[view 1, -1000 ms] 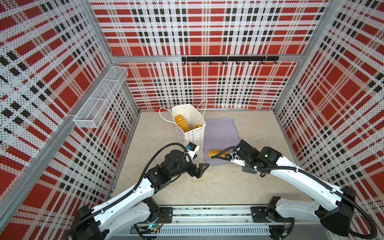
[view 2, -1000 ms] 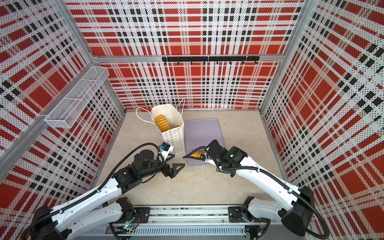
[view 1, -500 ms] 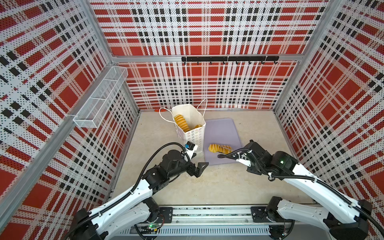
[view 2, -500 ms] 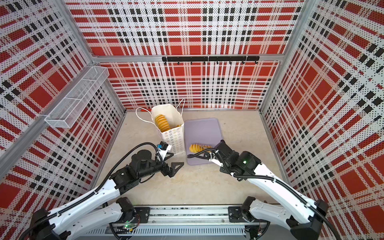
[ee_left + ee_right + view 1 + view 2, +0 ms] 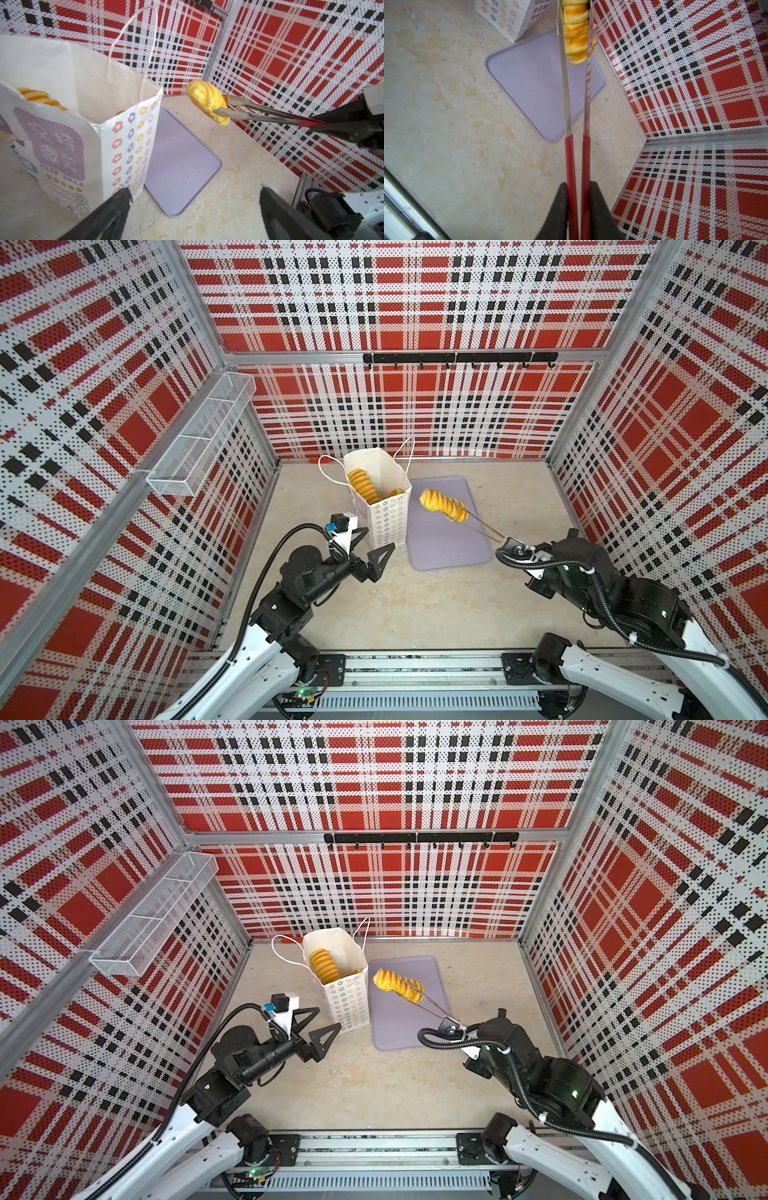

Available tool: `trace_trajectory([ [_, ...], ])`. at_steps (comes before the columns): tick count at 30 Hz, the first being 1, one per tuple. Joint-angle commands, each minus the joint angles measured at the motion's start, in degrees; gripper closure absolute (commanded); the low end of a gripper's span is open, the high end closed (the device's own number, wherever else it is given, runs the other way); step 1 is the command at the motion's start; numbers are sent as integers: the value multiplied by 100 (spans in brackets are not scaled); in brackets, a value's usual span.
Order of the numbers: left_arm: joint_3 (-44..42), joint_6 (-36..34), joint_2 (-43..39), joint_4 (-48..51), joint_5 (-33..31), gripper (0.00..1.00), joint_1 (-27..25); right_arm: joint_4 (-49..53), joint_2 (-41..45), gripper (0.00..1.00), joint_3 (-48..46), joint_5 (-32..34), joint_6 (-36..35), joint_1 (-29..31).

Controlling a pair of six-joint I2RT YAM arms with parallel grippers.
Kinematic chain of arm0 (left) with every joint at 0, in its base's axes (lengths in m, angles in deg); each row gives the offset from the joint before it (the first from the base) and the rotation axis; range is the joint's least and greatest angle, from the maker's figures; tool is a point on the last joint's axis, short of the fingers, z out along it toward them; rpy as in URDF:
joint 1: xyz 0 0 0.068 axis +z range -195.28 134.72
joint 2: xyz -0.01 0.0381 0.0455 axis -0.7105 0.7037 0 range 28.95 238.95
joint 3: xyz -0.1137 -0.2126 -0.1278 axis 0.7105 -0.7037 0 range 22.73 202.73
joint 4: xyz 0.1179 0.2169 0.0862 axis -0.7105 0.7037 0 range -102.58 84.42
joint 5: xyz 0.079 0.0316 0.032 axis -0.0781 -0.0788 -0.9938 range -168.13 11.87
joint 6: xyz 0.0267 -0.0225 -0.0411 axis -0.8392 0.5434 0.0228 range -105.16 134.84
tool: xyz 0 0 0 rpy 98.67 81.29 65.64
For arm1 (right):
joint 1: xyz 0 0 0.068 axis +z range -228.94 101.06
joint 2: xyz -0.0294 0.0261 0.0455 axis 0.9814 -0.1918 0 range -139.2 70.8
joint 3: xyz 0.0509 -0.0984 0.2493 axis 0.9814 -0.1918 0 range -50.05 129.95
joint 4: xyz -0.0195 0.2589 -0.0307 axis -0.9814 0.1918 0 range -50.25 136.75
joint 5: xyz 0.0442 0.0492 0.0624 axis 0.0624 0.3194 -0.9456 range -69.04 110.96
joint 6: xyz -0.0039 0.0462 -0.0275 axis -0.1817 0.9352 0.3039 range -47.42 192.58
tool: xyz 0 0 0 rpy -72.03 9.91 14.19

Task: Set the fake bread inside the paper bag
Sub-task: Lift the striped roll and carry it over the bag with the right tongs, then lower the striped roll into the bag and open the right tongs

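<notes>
A ridged golden-yellow toy loaf (image 5: 443,504) is held in the air between the metal blades of red-handled tongs (image 5: 480,524). It hangs above the far part of the lilac tray (image 5: 451,551), just beside the open mouth of the paper bag (image 5: 384,516) and outside it. In the left wrist view the toy loaf (image 5: 207,101) is seen at about the height of the bag's rim. The red handles are squeezed between the pressed-together fingers of the right gripper (image 5: 578,185), so the blades are clamped on the loaf's sides. More fake bread (image 5: 362,486) is seen standing inside the bag. The bag is set upright on the beige table (image 5: 415,605), right beside the tray's left edge. The left gripper (image 5: 380,538) is spread wide and nothing is held in it. It is held high by the bag's near corner, and whether a fingertip touches the paper cannot be told.
</notes>
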Motion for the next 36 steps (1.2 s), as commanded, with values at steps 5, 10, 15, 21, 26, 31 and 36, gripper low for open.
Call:
trace_trajectory([
  [5,350,172,-281,285,181,0,478,-839,371,80,288,-456,251,44],
  [10,462,422,-344,247,251,0,770,-1051,324,79,415,-795,349,41],
  [15,507,506,-387,175,254,0,1056,-1623,252,77,303,-1127,391,39],
  [21,568,790,-310,118,196,1,1429,-2132,-238,77,310,-1529,434,39],
  [26,560,857,-277,40,135,1,1667,-2525,-736,77,302,-1681,488,45],
  [31,507,924,-308,-36,123,1,1840,-2931,-1104,77,319,-1803,561,39],
  [36,485,950,-267,-59,200,1,2172,-3065,-1405,77,387,-1809,586,39],
])
